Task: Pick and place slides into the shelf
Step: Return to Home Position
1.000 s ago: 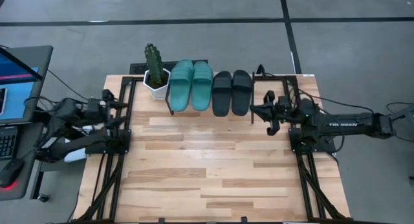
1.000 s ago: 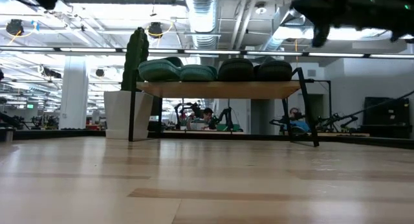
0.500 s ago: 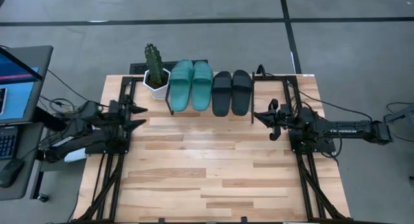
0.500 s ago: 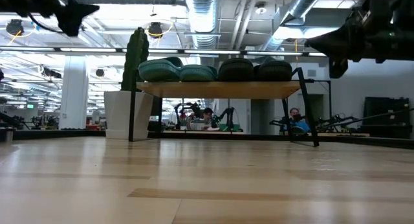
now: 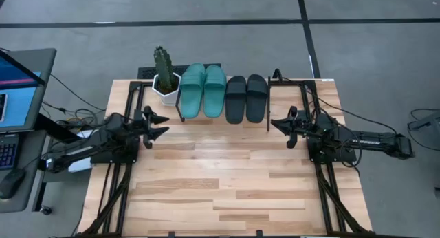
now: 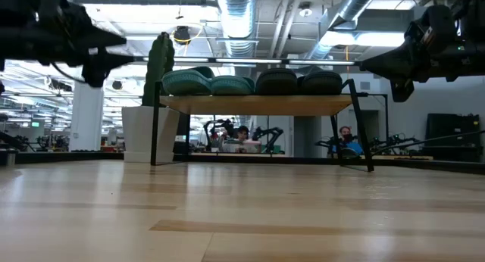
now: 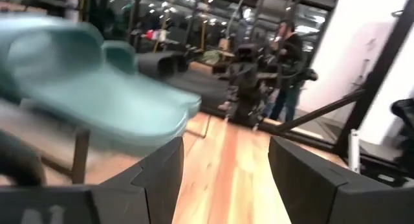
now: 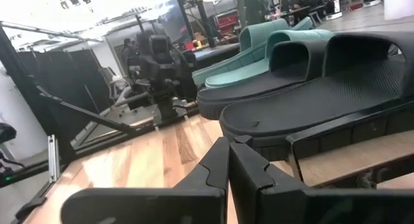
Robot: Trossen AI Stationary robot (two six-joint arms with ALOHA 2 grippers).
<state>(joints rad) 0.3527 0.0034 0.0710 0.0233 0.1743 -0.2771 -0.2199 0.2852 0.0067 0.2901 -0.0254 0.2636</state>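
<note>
Left gripper (image 5: 160,125) hovers above the table (image 5: 206,186) on its left side, fingers half open and holding nothing, arm stretched out and pointing right. Right gripper (image 5: 276,124) faces it from the right side, fingers pinched together, empty. At the far edge between them, the shelf (image 6: 258,104) carries the teal slides (image 5: 203,91) on the left and the black slides (image 5: 247,98) on the right, side by side. A potted cactus (image 5: 163,74) stands just left of the shelf.

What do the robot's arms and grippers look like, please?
Both are black and angular. The left arm and right arm trail thin black cables; the left gripper and right gripper have two wedge-shaped black fingers each.
</note>
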